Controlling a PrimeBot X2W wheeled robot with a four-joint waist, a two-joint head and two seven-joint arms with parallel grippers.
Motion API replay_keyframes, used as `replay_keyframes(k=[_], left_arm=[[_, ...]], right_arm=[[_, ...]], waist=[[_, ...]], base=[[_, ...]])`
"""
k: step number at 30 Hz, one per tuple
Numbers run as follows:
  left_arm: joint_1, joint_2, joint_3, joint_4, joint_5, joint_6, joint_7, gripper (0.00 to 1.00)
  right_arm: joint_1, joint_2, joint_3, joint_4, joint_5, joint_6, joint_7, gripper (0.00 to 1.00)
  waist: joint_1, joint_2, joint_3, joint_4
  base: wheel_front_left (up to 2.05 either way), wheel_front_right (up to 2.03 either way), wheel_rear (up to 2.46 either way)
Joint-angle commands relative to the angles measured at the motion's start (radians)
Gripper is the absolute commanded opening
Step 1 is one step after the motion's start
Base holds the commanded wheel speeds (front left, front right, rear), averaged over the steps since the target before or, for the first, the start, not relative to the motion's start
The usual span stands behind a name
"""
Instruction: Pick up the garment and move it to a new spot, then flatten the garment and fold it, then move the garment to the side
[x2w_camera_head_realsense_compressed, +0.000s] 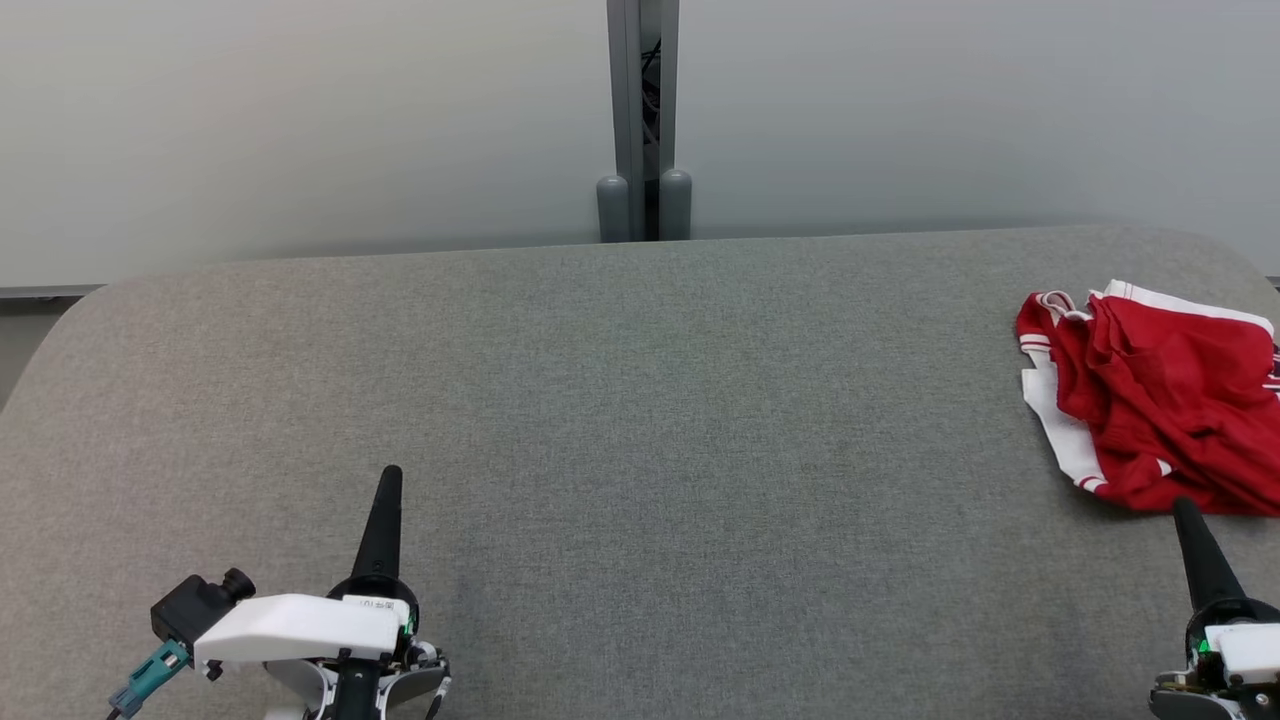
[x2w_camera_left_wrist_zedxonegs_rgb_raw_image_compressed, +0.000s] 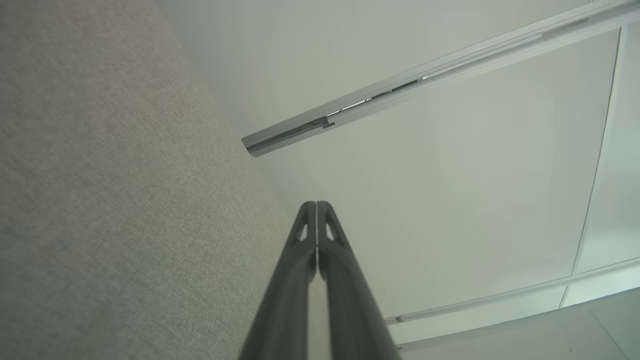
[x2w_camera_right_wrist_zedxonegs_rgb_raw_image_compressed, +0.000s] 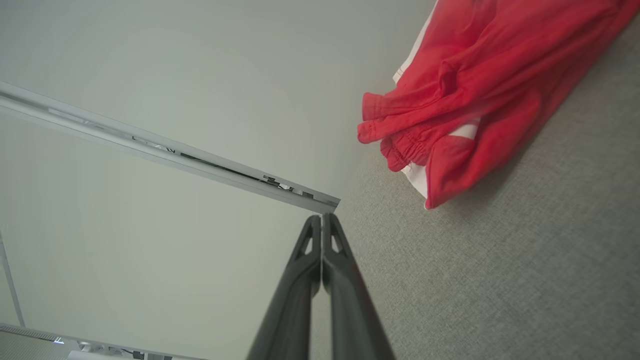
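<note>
A crumpled red garment (x2w_camera_head_realsense_compressed: 1160, 400) with white trim lies at the right edge of the grey table (x2w_camera_head_realsense_compressed: 640, 400), partly cut off by the head view's border. In the right wrist view the garment (x2w_camera_right_wrist_zedxonegs_rgb_raw_image_compressed: 480, 95) bunches at the upper right. My right gripper (x2w_camera_head_realsense_compressed: 1187, 505) is shut with nothing in it, its tip just in front of the garment's near edge; its fingers (x2w_camera_right_wrist_zedxonegs_rgb_raw_image_compressed: 321, 217) meet at the tip. At the lower left my left gripper (x2w_camera_head_realsense_compressed: 391, 472) is shut and empty, far from the garment, with its fingers (x2w_camera_left_wrist_zedxonegs_rgb_raw_image_compressed: 316, 205) pressed together.
A grey post (x2w_camera_head_realsense_compressed: 643, 120) stands behind the table's far edge, against pale wall panels (x2w_camera_head_realsense_compressed: 300, 120). The table's corners are rounded, and its fabric surface spreads wide between the two grippers.
</note>
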Motion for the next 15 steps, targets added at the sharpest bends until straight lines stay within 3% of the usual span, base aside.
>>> replay_keyframes(k=[1, 15], left_arm=[[-0.023, 0.004, -0.001, -0.004, -0.015, -0.006, 0.003, 0.0], [-0.04, 0.005, -0.009, 0.001, -0.111, -0.017, 0.021, 0.0]], right_arm=[[0.008, -0.01, -0.01, -0.017, 0.023, 0.001, 0.009, 0.0], [0.019, -0.012, -0.053, -0.032, 0.152, 0.001, 0.053, 0.0]], waist=[[0.0, 0.0, 0.0, -0.001], [0.0, 0.0, -0.002, -0.011]], base=[[0.0, 0.0, 0.0], [0.0, 0.0, 0.0]])
